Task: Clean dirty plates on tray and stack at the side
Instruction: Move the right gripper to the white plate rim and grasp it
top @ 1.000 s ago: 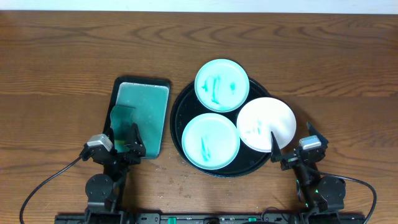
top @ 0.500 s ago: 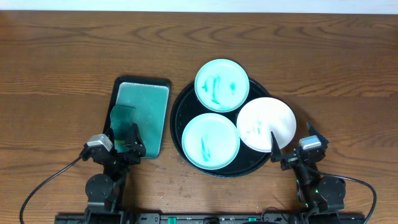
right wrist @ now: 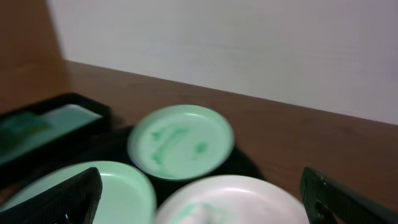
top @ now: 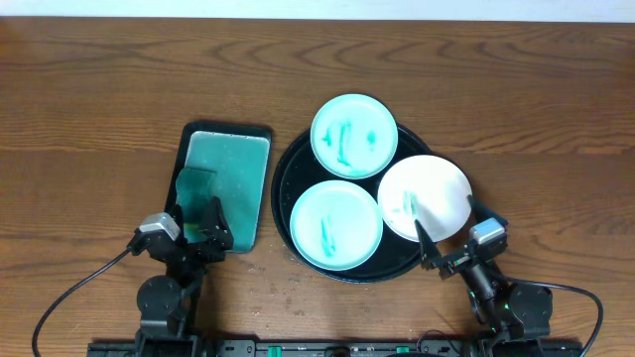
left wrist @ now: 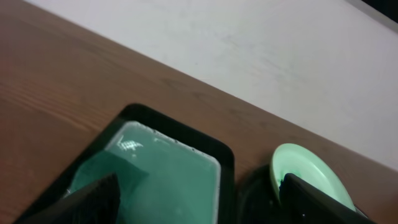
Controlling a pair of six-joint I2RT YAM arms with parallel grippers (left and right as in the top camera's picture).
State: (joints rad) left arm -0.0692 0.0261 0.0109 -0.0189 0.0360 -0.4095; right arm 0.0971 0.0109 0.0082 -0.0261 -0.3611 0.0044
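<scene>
Change: the right gripper [top: 446, 216] is swinging left compared with a second ago, so one fingertip is now lying over the near edge of the white plate [top: 427, 186]. Nothing else is shifting.

Meaning: judging by this, the right arm is starting its approach to the white plate. No plate is being touched or lifted yet, and cleaning is not yet under way.

Right tool: its jaws are standing wide and carrying nothing.

Left tool: the left gripper [top: 196, 210] is hovering over the near end of the pad [top: 236, 159], its jaws wide. A darker sponge [top: 194, 182] is lying just ahead of its tips, not gripped.

Plates: all three are sitting on the tray [top: 284, 183], each showing green smears. The far mint plate [top: 354, 136] is at the back, the near mint plate [top: 336, 225] at front left, and the white one at the right, overhanging the rim. Nothing is stacked on the table [top: 99, 99] beside the tray.

Overhead only: it is giving the whole layout — both arms, the pad just left of the tray, and how the three plates are touching or nearly touching.

Right wrist only: it is looking low across the plates, with the white one filling the bottom edge between the fingers. The picture is blurring, which fits an arm in motion.

Left wrist only: it is showing the wet sheen on the pad and the sponge as a raised block — the white plate is out of its view.
</scene>
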